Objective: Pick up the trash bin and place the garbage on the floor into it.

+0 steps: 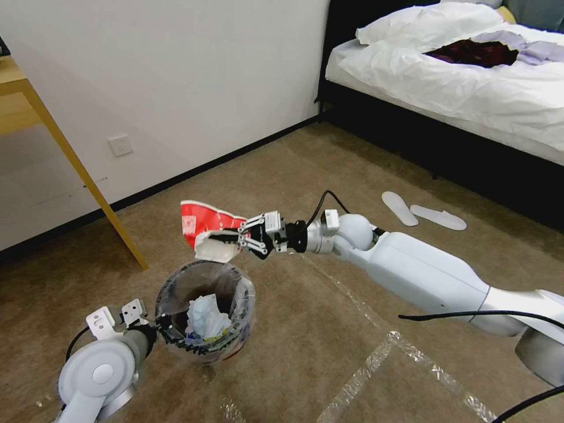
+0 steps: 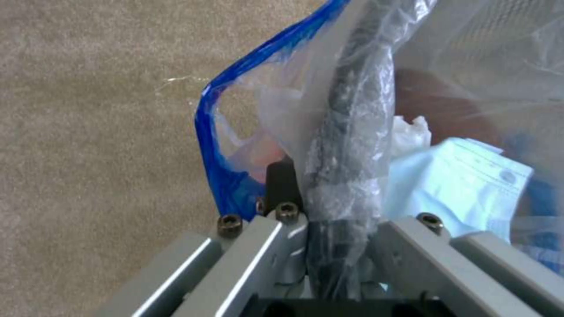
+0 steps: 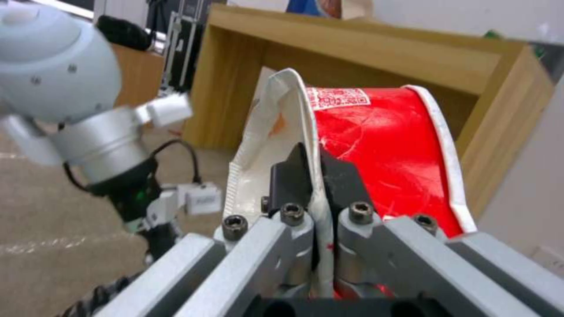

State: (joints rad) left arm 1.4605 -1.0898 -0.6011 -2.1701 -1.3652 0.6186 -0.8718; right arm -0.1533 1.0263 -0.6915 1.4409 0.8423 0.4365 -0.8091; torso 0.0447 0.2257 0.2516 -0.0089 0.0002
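Where beige carpet (image 1: pixel 305 329) meets white wall (image 1: pixel 194 76)

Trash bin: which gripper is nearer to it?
Left. The left gripper is clamped on the rim of the trash bin; the right gripper is above and beyond its far rim, holding the crushed paper bowl.

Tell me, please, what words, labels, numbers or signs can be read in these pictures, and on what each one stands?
No text is readable.
QR-style code on the crushed red-white paper bowl, held by the right pincer: too blurred to read.
Small print on the bluish paper in the trash bin: too small.
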